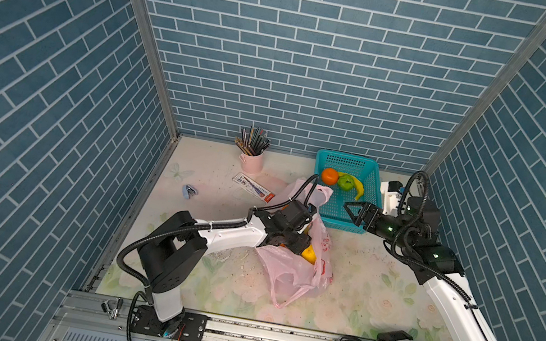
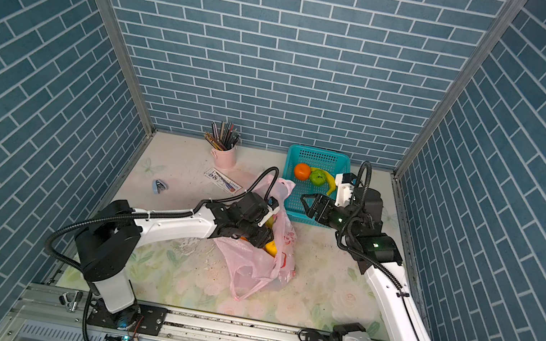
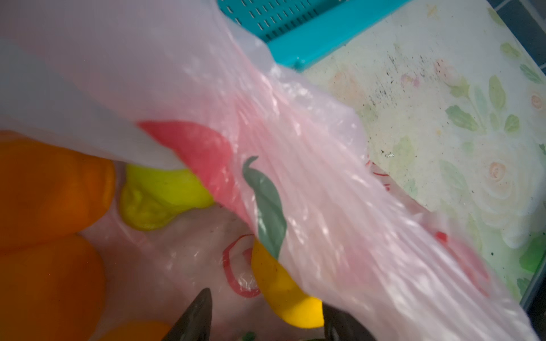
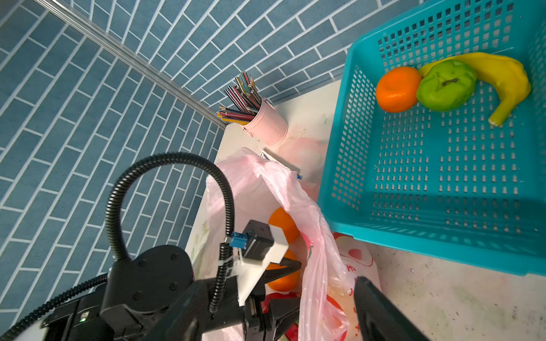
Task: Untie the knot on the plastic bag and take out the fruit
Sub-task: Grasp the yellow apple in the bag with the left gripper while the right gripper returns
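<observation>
The pink plastic bag (image 1: 281, 267) (image 2: 248, 258) lies mid-table with its mouth gaping; no knot shows. My left gripper (image 1: 301, 246) (image 3: 267, 299) reaches inside it, open. A yellow lemon (image 3: 283, 295) lies between its jaws, against one finger, with a gap to the other. Two oranges (image 3: 50, 192) and a yellow-green fruit (image 3: 165, 195) sit deeper in the bag (image 3: 295, 133). My right gripper (image 1: 350, 213) (image 2: 306, 205) hangs open and empty over the teal basket's front, beside the bag (image 4: 313, 236).
The teal basket (image 1: 341, 160) at the back right holds an orange (image 1: 330, 176), a green apple (image 1: 346, 183) and a banana (image 1: 358, 188). A pink cup of pencils (image 1: 251, 160), a flat pencil pack (image 1: 253, 187) and a blue stapler (image 1: 188, 191) lie at the back left.
</observation>
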You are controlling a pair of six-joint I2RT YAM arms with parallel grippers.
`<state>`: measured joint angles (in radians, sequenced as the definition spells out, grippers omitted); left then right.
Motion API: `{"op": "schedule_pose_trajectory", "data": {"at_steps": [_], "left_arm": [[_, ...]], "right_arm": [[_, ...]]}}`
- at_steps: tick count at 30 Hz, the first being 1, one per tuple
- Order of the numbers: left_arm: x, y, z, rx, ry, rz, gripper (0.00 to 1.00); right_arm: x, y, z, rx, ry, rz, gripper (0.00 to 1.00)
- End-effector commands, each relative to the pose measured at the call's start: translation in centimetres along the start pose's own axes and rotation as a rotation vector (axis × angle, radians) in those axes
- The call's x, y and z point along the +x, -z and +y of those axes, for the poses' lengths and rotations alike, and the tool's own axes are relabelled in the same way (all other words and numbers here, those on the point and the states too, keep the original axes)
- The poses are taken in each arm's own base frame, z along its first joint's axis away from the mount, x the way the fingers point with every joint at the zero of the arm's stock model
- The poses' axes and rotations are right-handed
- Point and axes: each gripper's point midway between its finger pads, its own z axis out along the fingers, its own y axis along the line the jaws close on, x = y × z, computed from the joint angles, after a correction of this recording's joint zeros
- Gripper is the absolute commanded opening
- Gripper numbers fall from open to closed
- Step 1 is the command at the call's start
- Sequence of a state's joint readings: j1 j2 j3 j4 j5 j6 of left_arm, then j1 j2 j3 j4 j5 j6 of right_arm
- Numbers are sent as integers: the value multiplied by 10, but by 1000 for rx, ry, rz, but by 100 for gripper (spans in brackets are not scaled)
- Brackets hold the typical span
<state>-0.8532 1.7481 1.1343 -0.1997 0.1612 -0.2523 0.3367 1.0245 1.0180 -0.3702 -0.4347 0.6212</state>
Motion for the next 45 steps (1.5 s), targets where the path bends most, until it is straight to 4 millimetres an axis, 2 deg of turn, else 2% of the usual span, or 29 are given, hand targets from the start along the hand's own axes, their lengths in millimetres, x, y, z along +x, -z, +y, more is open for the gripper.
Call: {"op": "schedule_pose_trajectory", "data": {"at_steps": [1,3,5,14,19,22,27,30,34,40,45], "left_arm": [[-19,-4,-14,83,-9,-51,67],[-20,-9,-15,83,-8,-54,79],[-21,-14,-13,77,-9,-53,87],[-18,-35,-19,124,-15,-25,87],[-14,-45,-36,231,-4,6,87],[-11,-51,-46,290,22,23,82],[-4,-60,-47,303,65,48,72],[-5,-59,-46,298,73,47,63],[-12,-51,-46,294,79,25,51],[-21,-32,-42,265,91,-25,45],[-30,-5,-38,237,79,-91,43]], "right_arm": [[-8,5,7,-4,-1,-25,79],[-8,5,7,-4,-1,-24,78],[-8,6,7,-2,0,-26,79],[-8,9,5,18,8,-38,79],[-8,10,2,31,4,-45,79],[-6,10,-1,43,-1,-46,79],[-8,13,-3,58,-10,-56,78],[-8,14,-5,69,-17,-63,78],[-7,15,-8,80,-25,-67,78],[-10,14,-7,82,-26,-71,78],[-12,13,-9,94,-34,-80,78]]}}
